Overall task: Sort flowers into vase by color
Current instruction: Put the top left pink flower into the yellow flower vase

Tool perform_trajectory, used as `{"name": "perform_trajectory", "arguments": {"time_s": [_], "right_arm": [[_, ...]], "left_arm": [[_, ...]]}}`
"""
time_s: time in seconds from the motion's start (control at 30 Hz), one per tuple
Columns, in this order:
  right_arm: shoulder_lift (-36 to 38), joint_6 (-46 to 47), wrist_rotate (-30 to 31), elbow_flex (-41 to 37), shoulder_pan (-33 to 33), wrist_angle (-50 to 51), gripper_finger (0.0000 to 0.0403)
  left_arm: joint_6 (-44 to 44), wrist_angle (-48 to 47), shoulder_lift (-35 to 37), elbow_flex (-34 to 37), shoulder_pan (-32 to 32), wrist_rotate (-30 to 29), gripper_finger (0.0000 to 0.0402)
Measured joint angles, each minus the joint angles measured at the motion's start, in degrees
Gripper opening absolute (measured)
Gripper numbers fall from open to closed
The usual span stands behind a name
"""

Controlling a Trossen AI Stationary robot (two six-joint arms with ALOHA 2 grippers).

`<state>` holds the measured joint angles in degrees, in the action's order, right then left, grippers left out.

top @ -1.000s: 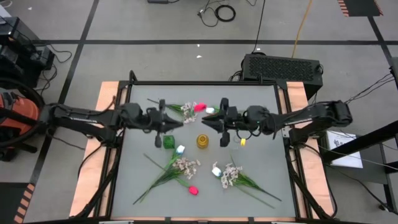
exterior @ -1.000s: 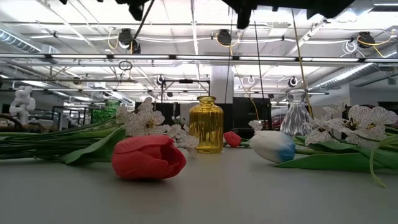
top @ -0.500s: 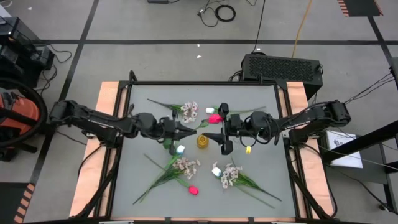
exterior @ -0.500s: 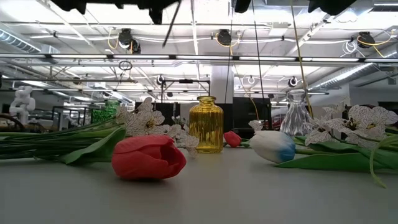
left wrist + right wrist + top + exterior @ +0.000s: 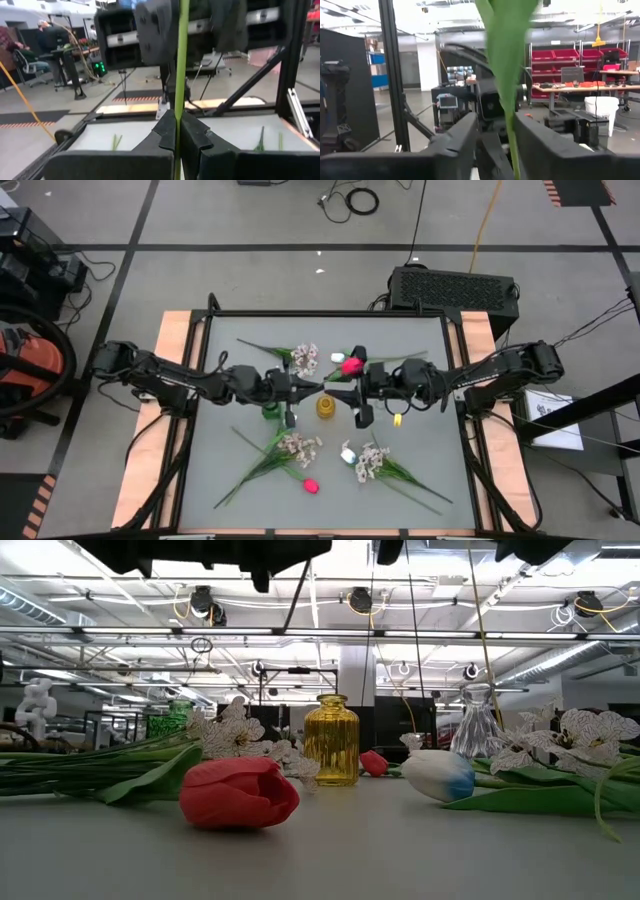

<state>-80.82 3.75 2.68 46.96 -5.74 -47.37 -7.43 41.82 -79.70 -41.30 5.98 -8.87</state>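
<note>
left tool [image 5: 298, 387] has advanced toward yellow vase [image 5: 326, 406]; closed on green stem [image 5: 178, 75]. right tool [image 5: 350, 388] partly open around pink-red tulip [image 5: 351, 365] stem.

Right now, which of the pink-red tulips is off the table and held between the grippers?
The pink-red tulip beside the yellow vase: its stem is pinched in the left gripper, while the other pink-red tulip lies on the table's near side.
</note>
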Motion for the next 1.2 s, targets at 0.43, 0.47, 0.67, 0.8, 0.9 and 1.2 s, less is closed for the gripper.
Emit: {"name": "perform_trajectory", "arguments": {"time_s": [0.43,0.47,0.67,0.8,0.9,1.2], "right_arm": [[0.0,0.3,0.7,0.0,0.0,0.6,0.0059],[0.0,0.2,0.5,0.0,0.0,0.6,0.0074],[0.0,-1.0,0.0,0.0,-0.4,0.5,0.0152],[0.0,-1.5,0.0,0.0,-0.8,-0.6,0.0168],[0.0,-1.5,0.2,0.0,-0.8,-1.7,0.0144],[0.0,-0.1,0.7,0.0,-0.7,-2.0,0.001]], "left_arm": [[0.9,-0.2,0.0,0.0,0.0,0.0,0.0007],[0.9,-0.2,0.0,0.0,0.0,0.0,0.0007],[1.0,-0.4,0.0,0.0,0.0,0.0,0.0007],[1.1,-0.6,0.0,0.0,0.0,0.0,0.0007],[1.1,-0.8,-0.2,0.0,0.0,0.0,0.0007],[1.1,-0.8,-0.2,0.0,0.0,0.3,0.0007]]}}
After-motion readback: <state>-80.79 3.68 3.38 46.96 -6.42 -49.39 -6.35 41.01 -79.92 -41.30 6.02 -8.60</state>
